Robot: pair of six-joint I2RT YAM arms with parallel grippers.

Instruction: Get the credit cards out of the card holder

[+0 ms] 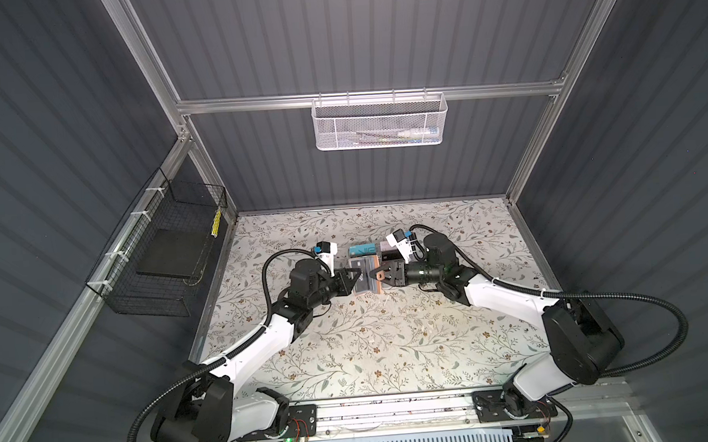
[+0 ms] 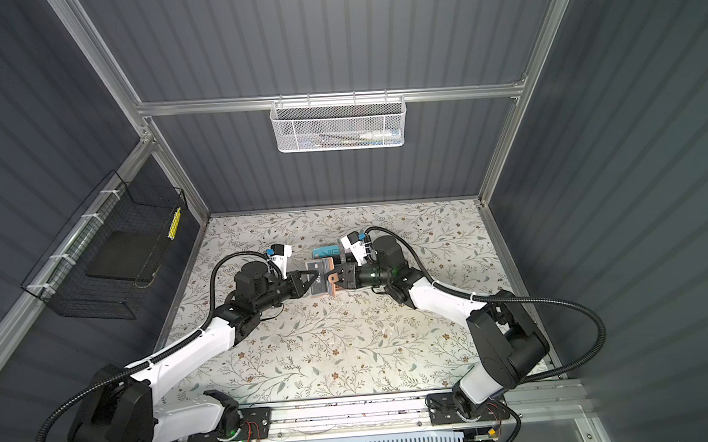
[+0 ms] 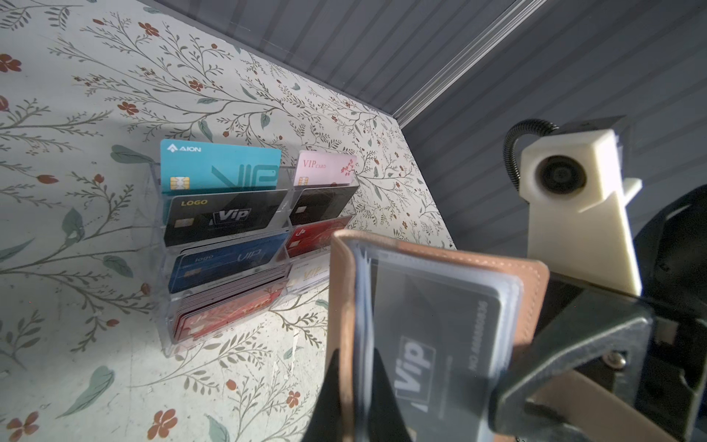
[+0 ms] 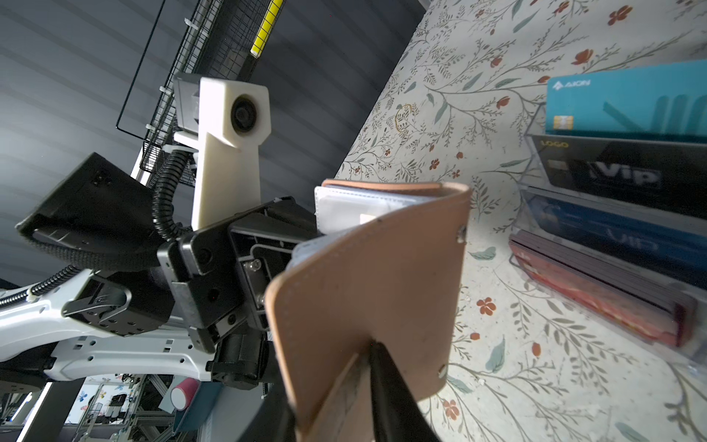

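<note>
card holder (image 1: 363, 280) held open, left fingers (image 3: 386, 394) pinching one side, right fingers (image 4: 387, 382) still part open around its cover.

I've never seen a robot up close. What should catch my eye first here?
At the middle of the floral table, the left pincer grips, and the right pincer sits part open around, a side of an opened tan leather-like card holder, a black VIP card showing in its see-through pocket. Just behind it stands a clear acrylic tiered rack filled with teal, pink, black, blue and red cards.
</note>
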